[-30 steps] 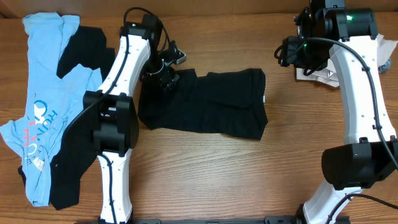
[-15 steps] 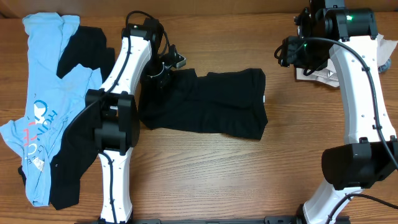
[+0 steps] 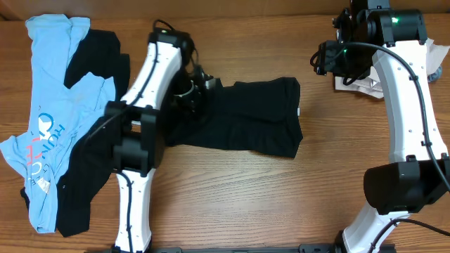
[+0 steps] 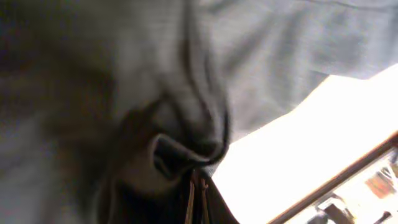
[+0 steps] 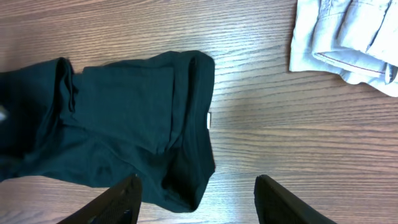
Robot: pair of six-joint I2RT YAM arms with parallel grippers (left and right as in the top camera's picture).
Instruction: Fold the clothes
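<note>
Overhead view of a wooden worktop with two white-and-black robot arms. A black T-shirt lies near the centre, spread roughly flat but rumpled, with a small white tag at its 3 o'clock edge. At 9 o'clock on the worktop a light-blue tee with printed lettering lies draped over another black garment, waiting its turn. At 2 o'clock, a pale folded cloth sits beside the right arm.

The left claw is at the shirt's 10 o'clock corner, its jaws closed tight on a pinch of black fabric; the wrist camera shows cloth bunched into a fold right at the fingertips. The right claw hovers above the worktop at the shirt's 2 o'clock side, jaws wide apart and holding nothing.

The step in hand looks like the first fold of the black shirt, with a corner just gripped. The next move probably calls for opening the left claw to let go of that corner, with the right claw likely needed later to pin or take the opposite edge so the limp cloth does not drag.
</note>
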